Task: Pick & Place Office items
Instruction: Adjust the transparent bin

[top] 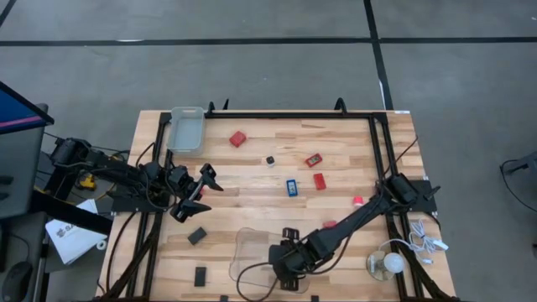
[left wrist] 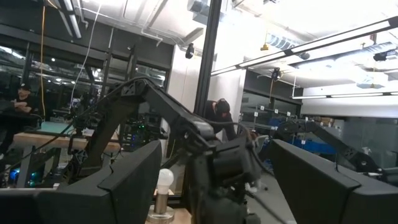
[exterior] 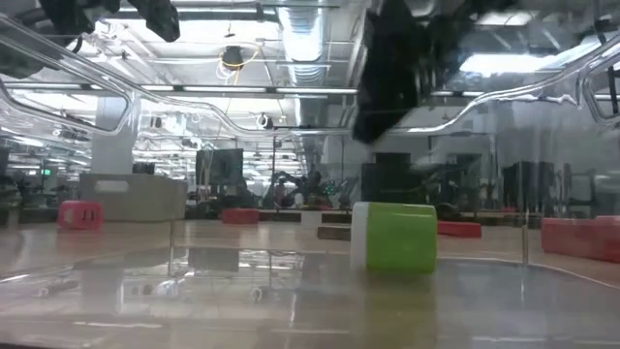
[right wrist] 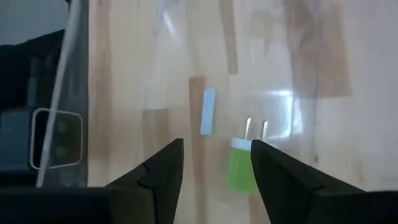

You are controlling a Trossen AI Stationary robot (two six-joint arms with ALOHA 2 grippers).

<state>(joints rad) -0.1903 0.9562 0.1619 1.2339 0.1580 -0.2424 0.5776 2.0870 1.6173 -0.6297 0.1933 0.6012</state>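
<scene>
A green piece with a white end and two metal prongs lies on the floor of a clear tray at the table's near edge; the low view shows it resting there. My right gripper hangs open just above it, pointing steeply down, fingers apart and clear of it. Other office items lie on the bare wood: red blocks, a blue piece, and black rectangles. My left gripper waits open at the table's left side, raised.
A second clear tray stands at the far left corner. A white bulb with a white cable sits near the right arm's base. Dark rails frame the table's edges. A pale strip shows through the tray beside the green piece.
</scene>
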